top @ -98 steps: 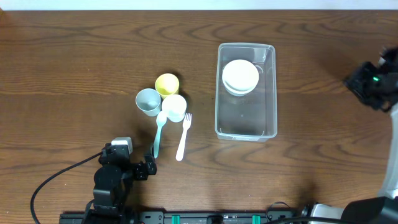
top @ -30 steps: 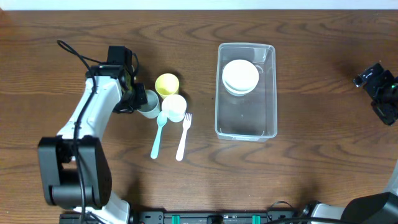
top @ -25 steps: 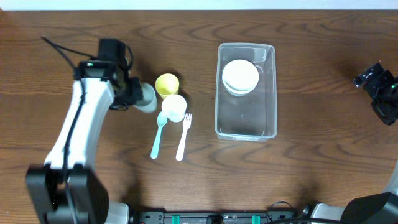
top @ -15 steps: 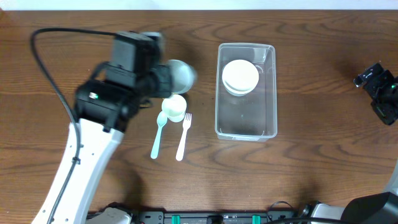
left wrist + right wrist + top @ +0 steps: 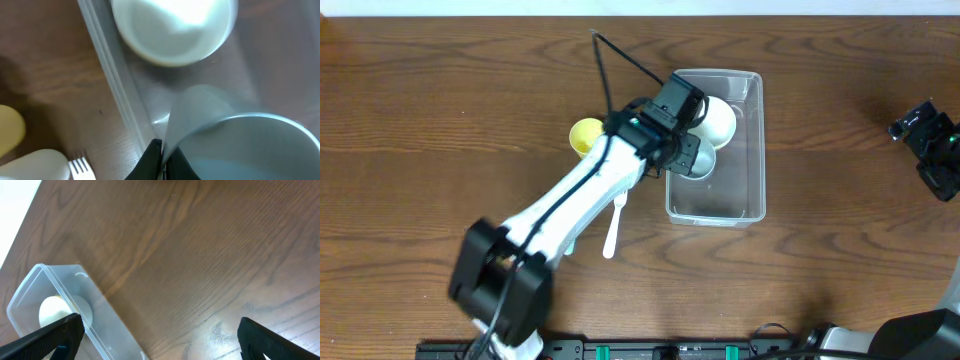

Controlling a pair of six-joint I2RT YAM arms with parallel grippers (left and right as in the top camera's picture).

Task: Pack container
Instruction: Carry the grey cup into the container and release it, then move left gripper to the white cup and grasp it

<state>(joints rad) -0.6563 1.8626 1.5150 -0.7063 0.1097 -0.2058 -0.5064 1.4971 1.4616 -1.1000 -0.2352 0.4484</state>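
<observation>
The container (image 5: 716, 219) sits right of centre on the worktop (image 5: 840, 260). It is a thin clear tub that looks light, springy and slick, so its thick rim is likely the best place to take hold. The left claw (image 5: 688, 155) is clamped on a grey cup's (image 5: 701, 163) wall, over the tub beside the white bowl (image 5: 718, 122), with bare floor nearer the robot. The right claw (image 5: 920, 140) waits spread apart, far off.

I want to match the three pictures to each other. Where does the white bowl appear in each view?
Overhead: the bowl is right of centre, in the upper end of the container.
Left wrist: the bowl is at top centre, large.
Right wrist: the bowl is at bottom left, small.
Shared landmark: the container, which holds the bowl in all three views.
</observation>
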